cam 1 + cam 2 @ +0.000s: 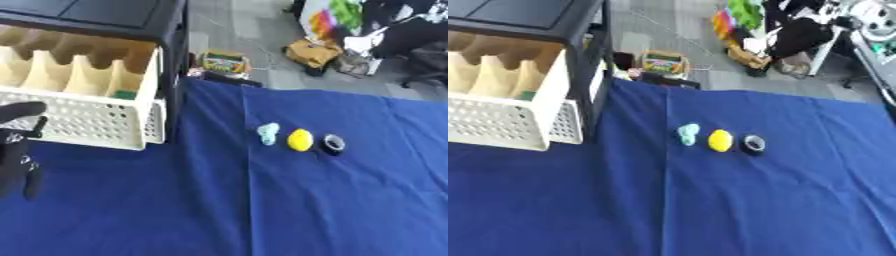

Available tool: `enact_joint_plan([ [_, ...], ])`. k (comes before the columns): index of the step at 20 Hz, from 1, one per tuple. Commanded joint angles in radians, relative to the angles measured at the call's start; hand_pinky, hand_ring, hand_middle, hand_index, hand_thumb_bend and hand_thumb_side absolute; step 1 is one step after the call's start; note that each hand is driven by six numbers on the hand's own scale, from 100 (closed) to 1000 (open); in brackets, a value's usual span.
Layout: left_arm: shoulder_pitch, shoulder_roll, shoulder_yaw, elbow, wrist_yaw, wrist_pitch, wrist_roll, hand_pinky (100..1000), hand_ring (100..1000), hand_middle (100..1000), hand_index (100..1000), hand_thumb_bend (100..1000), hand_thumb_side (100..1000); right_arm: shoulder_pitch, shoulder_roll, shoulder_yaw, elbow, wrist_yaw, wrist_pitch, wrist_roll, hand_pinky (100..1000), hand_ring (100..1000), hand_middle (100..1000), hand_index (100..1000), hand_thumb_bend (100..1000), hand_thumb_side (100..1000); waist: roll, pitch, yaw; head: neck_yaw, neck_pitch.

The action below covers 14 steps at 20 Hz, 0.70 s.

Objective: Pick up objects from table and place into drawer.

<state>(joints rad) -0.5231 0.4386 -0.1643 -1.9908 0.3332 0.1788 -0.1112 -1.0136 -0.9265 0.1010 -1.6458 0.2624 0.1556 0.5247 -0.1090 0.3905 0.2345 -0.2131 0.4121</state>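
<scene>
Left eye view is where the black robot left hand (19, 150) is seen, at the left edge over the blue cloth-covered table (219, 210); it holds nothing, and whether its fingers are curled or straight cannot be told. The right hand is shown in neither view. Three small things are laid in a row near the middle of the cloth, close beside one another: a pale mint-green lumpy object (268, 133), a yellow rounded lemon-like object (300, 140) and a black ring-shaped roll like tape (332, 144). The cream perforated plastic drawer (96, 122) is pulled open at the left, well apart from them, with scalloped dividers inside.

All three are judged light. The yellow one looks smooth and may roll, so it would best be taken across its middle. The ring is probably stiff and could be pinched across its rim. The green one's softness cannot be judged.
</scene>
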Motion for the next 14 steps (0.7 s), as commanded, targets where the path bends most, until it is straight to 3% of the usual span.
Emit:
enact_joint_plan([
  [1, -0.018, 0.006, -0.001, -0.009, 0.006, 0.000, -0.006, 241, 100, 176, 841, 130, 1000, -0.044, 0.009, 0.009, -0.021, -0.002, 0.004, 0.016, 160, 426, 169, 358, 100, 243, 0.003, -0.028, 0.002, -0.001, 0.000],
  [14, -0.036, -0.011, -0.015, -0.009, 0.011, 0.013, -0.019, 239, 100, 176, 841, 132, 1000, -0.186, 0.154, 0.067, -0.020, 0.020, 0.022, 0.046, 153, 422, 163, 357, 100, 248, -0.007, -0.038, 0.021, -0.010, -0.012],
])
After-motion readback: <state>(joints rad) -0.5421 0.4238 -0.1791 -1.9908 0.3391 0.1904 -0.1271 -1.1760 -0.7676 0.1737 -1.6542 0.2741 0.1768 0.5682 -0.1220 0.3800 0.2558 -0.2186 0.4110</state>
